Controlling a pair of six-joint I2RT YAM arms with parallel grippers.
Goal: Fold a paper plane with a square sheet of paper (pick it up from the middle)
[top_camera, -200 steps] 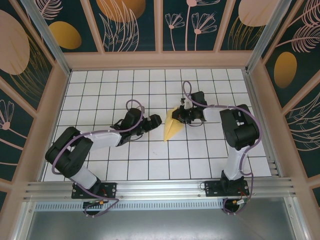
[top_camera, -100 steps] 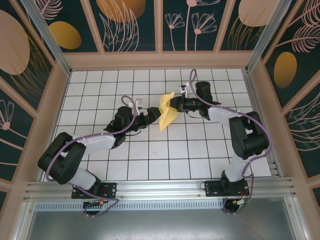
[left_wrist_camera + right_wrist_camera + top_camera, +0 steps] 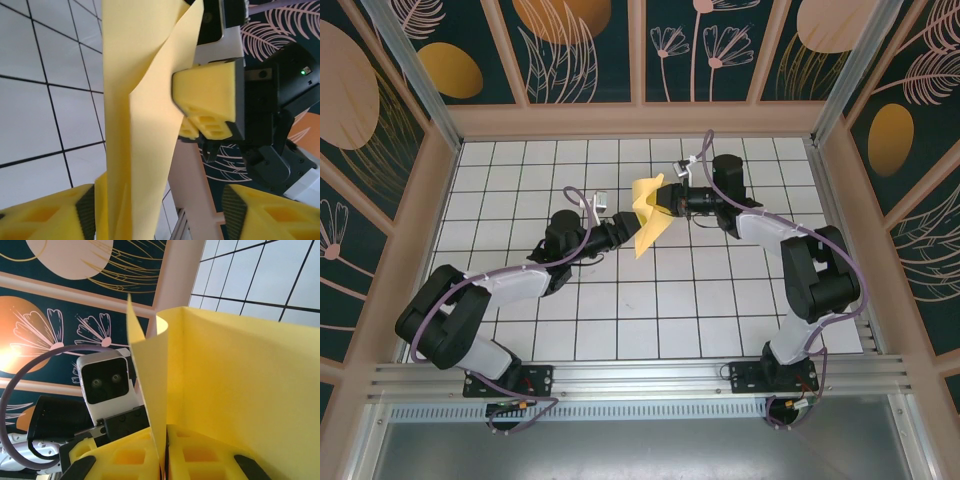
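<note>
Between the pressed-together pads of the right gripper (image 3: 666, 203), a thin, folded yellow paper sheet (image 3: 646, 224) is hanging clear of the white gridded table (image 3: 620, 300). Alongside, the left gripper (image 3: 622, 231) is straddling the sheet, jaws spread. Probably light, floppy and easily creased; best gripped beside the fold.

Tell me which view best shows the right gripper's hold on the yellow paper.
Left wrist view: it sees the right gripper from outside, pads shut on the edge of the yellow paper. Right wrist view shows the paper pinched between its pads; top view shows the hold small.
</note>
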